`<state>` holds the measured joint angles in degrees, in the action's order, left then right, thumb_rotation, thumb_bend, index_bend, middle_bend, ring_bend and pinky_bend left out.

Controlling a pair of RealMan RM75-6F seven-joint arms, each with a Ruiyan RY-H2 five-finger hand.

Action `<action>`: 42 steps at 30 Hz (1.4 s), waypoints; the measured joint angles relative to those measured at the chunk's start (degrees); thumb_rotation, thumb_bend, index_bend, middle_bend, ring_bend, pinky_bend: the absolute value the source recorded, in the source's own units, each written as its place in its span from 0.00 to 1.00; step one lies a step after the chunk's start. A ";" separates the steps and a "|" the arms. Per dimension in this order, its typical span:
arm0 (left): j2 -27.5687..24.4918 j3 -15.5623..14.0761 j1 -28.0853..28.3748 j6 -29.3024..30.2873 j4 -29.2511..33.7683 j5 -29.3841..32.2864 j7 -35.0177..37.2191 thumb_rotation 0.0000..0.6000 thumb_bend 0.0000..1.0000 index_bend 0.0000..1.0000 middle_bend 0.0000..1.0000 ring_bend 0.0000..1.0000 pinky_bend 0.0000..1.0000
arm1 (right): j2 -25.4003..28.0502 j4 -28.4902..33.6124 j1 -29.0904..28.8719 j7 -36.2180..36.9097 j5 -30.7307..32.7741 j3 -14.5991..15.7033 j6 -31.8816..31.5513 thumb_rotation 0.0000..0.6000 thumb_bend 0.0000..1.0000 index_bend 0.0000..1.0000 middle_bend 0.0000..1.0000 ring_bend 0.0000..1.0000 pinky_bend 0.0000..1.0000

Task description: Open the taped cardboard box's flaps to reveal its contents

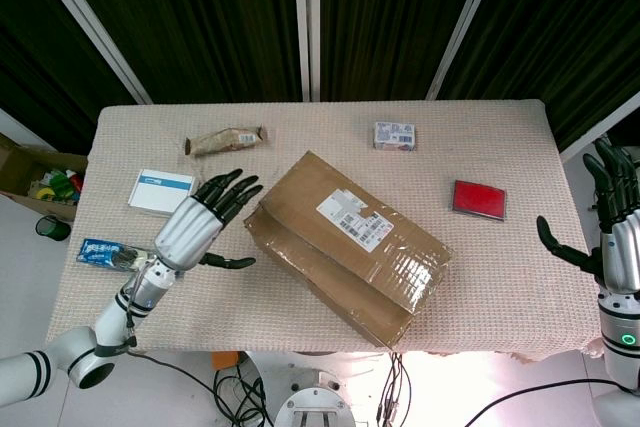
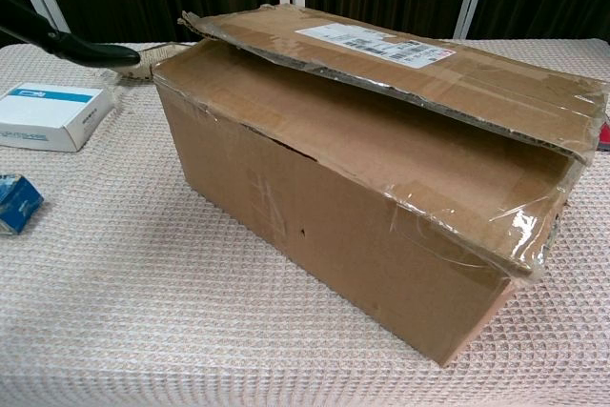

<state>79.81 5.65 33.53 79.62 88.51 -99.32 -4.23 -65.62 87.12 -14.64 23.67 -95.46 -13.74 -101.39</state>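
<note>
The taped cardboard box (image 1: 345, 244) lies diagonally mid-table, a white shipping label on its top flap. In the chest view the box (image 2: 362, 188) fills the frame, its upper flap (image 2: 410, 69) lifted slightly above the lower one, with clear tape torn at the right end. My left hand (image 1: 200, 222) hovers open just left of the box's near-left corner, fingers spread toward it without touching; a dark fingertip (image 2: 81, 47) shows at the chest view's upper left. My right hand (image 1: 618, 232) is open and upright past the table's right edge, far from the box.
A white-and-blue box (image 1: 162, 189) and a blue packet (image 1: 105, 255) lie left of my left hand. A brown wrapper (image 1: 225, 138) sits at the back left, a small printed box (image 1: 394, 135) at the back, a red case (image 1: 479, 199) to the right.
</note>
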 measured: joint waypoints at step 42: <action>17.77 8.45 15.04 -11.21 -6.39 5.25 -9.40 0.54 0.07 0.01 0.09 0.04 0.18 | -0.68 -5.08 2.13 6.40 3.25 -0.32 -1.37 1.00 0.33 0.00 0.00 0.00 0.00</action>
<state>97.58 14.10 48.57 68.41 82.13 -94.07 -13.64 -66.31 82.04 -12.51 30.07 -92.21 -14.06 -102.76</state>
